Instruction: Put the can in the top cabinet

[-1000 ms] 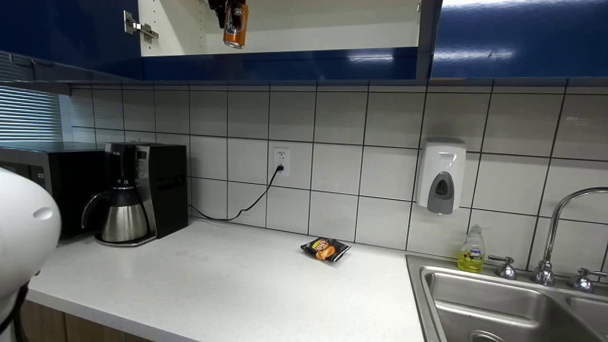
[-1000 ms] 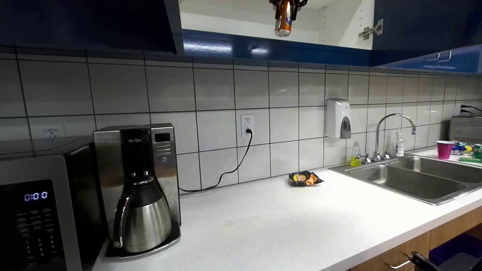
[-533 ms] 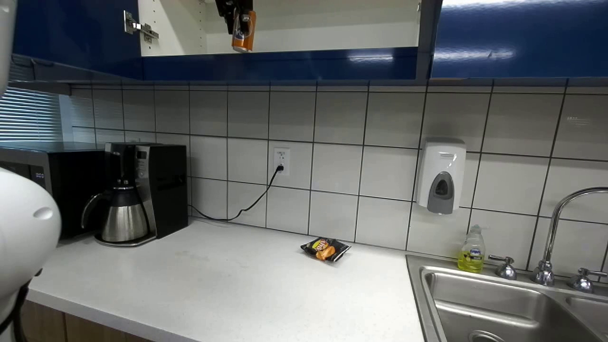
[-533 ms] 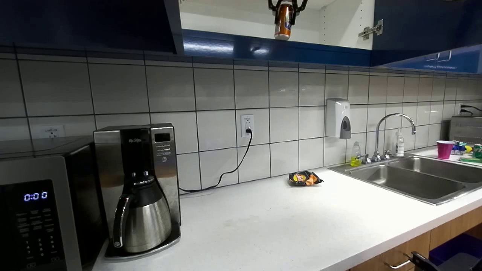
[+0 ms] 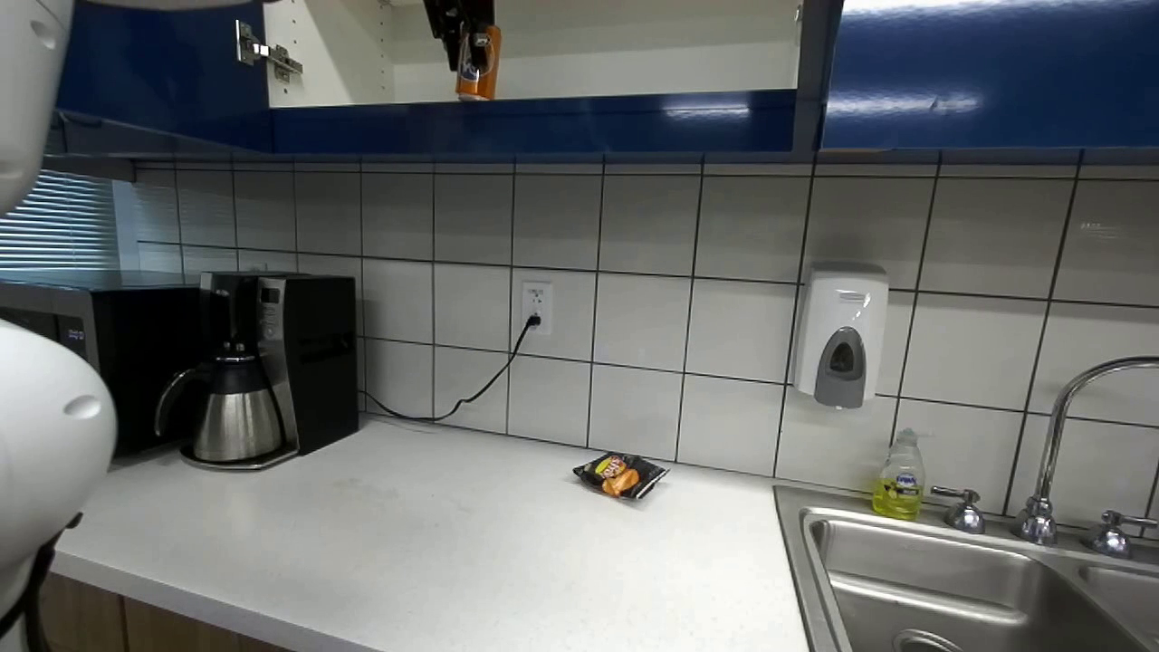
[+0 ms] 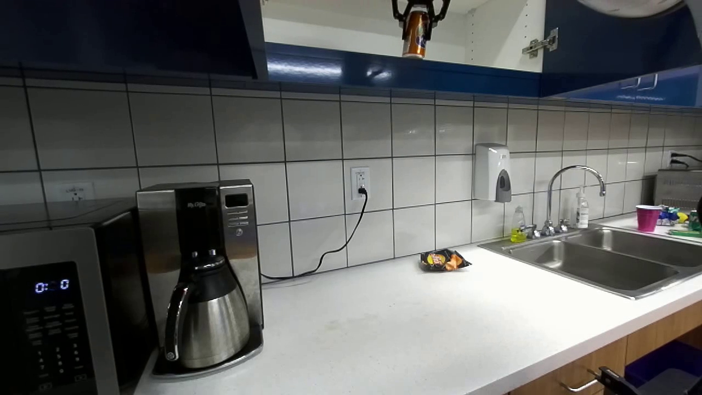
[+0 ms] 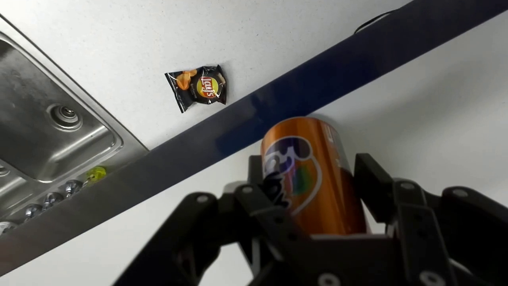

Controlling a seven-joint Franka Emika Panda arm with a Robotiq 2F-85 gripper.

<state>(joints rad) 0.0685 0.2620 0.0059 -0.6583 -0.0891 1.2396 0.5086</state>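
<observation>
My gripper (image 7: 308,165) is shut on the orange can (image 7: 305,178) in the wrist view, one finger on each side of it. In both exterior views the can (image 5: 477,85) (image 6: 415,36) hangs below the gripper (image 5: 467,50) (image 6: 417,26), nearly upright and slightly tilted. It is in the open top cabinet, just behind the dark blue front rim (image 5: 579,127) (image 6: 351,65). The rim also crosses the wrist view (image 7: 246,119). The can's lower end is at the height of the rim's top edge. I cannot tell whether it touches the white shelf.
An open blue door (image 5: 163,81) stands at one side of the cabinet opening. Below are the white counter (image 5: 435,543), a chip bag (image 5: 622,475), a coffee maker (image 5: 317,362), a microwave (image 6: 49,307), a soap dispenser (image 5: 842,335) and a sink (image 6: 592,258).
The gripper has carried the can lower and deeper into the cabinet, rightward in an exterior view. Its lower end now meets the rim's edge. More of the white arm shows.
</observation>
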